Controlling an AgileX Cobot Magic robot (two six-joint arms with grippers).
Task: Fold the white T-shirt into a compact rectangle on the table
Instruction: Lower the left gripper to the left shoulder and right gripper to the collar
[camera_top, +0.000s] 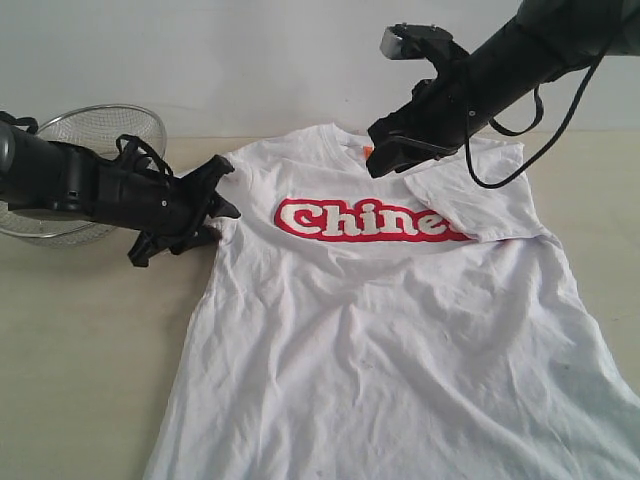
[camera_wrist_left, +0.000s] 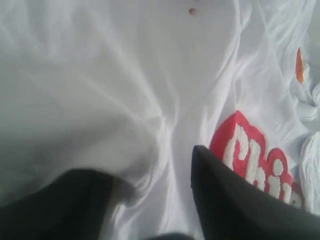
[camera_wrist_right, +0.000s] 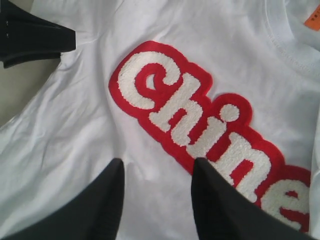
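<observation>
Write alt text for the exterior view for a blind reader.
A white T-shirt with red-and-white lettering lies front up on a beige table, one sleeve folded in over the end of the word. Both grippers are partly open: the left gripper at the shirt's other side, the right gripper above the collar. A wire basket sits far left.

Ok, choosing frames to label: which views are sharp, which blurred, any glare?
Exterior view: fairly sharp, evenly lit, the white T-shirt slightly washed out; left wrist view: soft blur throughout, lettering fuzzy; right wrist view: crisp, lettering texture clear, no glare.
</observation>
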